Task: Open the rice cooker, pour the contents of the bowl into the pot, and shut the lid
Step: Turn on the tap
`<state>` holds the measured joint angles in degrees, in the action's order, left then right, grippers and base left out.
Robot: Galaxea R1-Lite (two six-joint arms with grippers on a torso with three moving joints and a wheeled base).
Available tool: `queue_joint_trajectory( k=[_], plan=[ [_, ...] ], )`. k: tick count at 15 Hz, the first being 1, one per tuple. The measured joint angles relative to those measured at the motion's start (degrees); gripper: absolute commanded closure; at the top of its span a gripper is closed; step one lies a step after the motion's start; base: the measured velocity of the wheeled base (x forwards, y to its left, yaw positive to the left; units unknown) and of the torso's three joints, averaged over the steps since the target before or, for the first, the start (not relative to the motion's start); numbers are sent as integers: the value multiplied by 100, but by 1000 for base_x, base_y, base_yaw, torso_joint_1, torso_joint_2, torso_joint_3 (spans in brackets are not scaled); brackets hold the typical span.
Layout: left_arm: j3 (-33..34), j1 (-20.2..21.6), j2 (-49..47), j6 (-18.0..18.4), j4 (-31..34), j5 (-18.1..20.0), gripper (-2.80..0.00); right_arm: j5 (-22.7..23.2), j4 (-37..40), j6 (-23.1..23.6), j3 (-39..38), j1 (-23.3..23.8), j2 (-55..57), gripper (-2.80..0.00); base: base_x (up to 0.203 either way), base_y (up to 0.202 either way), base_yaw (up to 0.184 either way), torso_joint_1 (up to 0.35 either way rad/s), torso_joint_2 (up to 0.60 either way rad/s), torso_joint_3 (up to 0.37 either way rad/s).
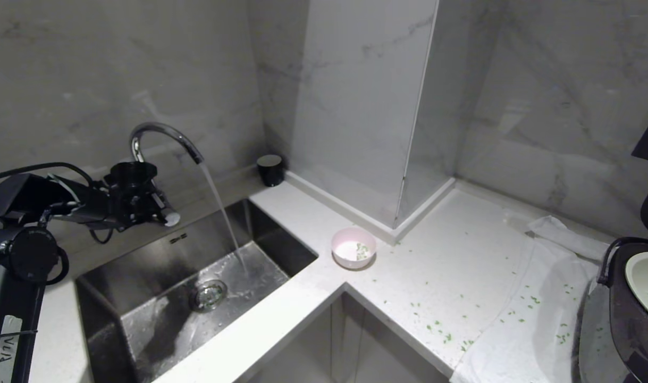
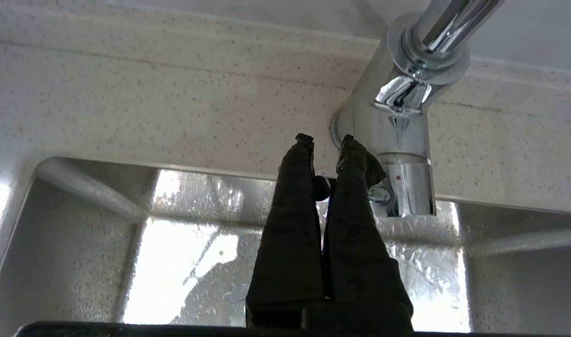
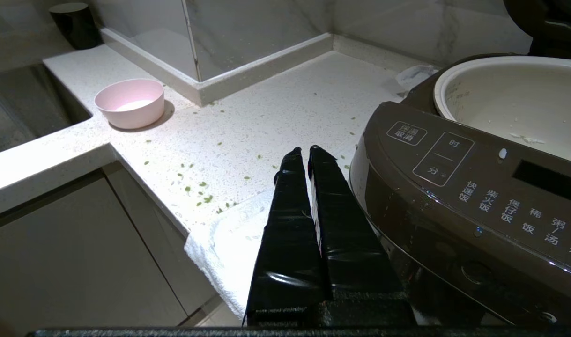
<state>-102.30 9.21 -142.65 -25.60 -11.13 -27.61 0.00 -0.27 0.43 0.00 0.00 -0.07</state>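
Glossy brown rice cooker (image 3: 463,206) | smooth round pot (image 3: 510,98) | pink bowl (image 1: 353,247)

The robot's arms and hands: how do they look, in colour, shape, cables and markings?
The left arm is black, with rounded joint housings, loose black cables looping over it, and a white tape strip with handwriting low down. The left hand has two long tapering fingers wrapped in wrinkled black tape. The right hand has the same two fingers in glossy black tape.

Bowl (image 1: 353,247) on counter (image 1: 451,266) between sink (image 1: 185,287) at left and rice cooker (image 1: 634,314) at right.
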Motion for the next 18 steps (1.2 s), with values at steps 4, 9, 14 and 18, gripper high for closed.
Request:
queue_joint_trajectory(
  k=[4,9,14,18],
  plan=[
    [-19,23,-21,35,-13,9,-280,0,0,0,0,0,0,0,0,0,0,0,0,0],
    [-17,28,1,33,-5,15,-280,0,-1,0,0,0,0,0,0,0,0,0,0,0],
    [415,-28,314,-11,-17,50,-280,0,2,-1,0,0,0,0,0,0,0,0,0,0],
    [1506,-382,1250,-78,-31,317,-280,0,0,1,0,0,0,0,0,0,0,0,0,0]
  ],
)
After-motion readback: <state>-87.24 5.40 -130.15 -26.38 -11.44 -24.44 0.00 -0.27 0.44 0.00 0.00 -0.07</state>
